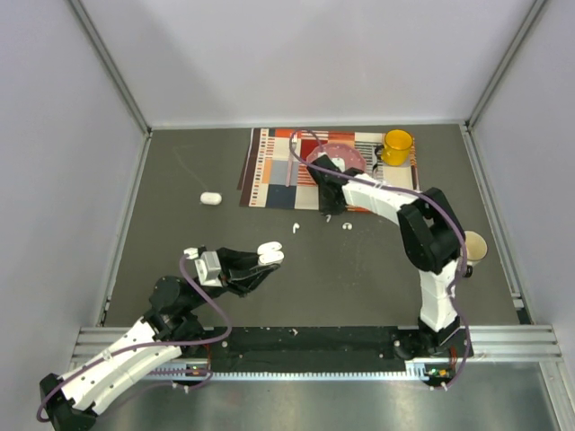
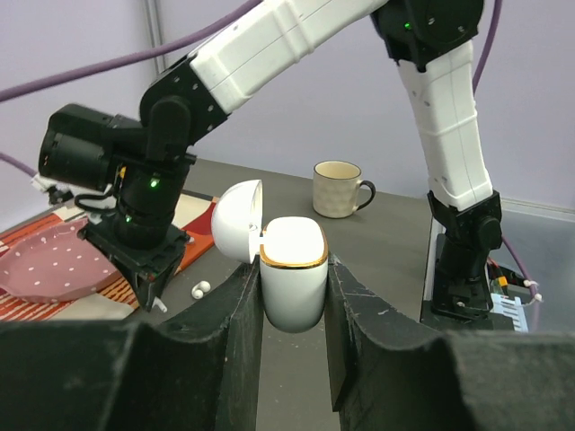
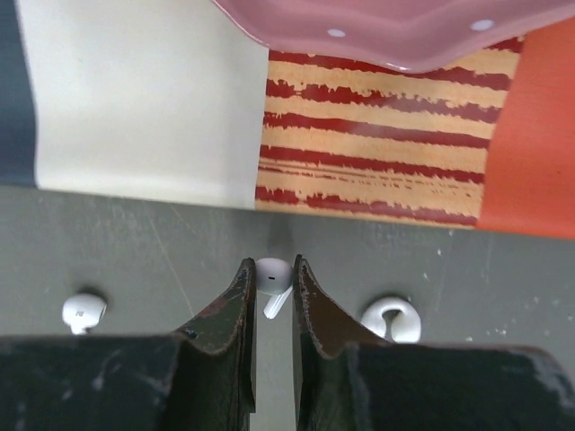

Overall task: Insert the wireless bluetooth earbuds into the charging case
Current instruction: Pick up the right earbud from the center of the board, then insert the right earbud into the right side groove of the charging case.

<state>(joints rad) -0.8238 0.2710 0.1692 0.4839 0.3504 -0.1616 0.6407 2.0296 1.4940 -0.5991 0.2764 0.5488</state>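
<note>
The left gripper, near the front edge of the table, clamps the charging case, lid flipped open. The right gripper, at the near edge of the placemat, pinches one earbud on the table, fingers almost together. It is best lifted straight up, with the squeeze centred and the case level.

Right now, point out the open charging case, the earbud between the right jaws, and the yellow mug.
charging case (image 2: 293, 278): left wrist view, front of its white body.
earbud (image 3: 272, 272): right wrist view, its rounded head.
yellow mug (image 1: 396, 144): top external view, its open top.
</note>
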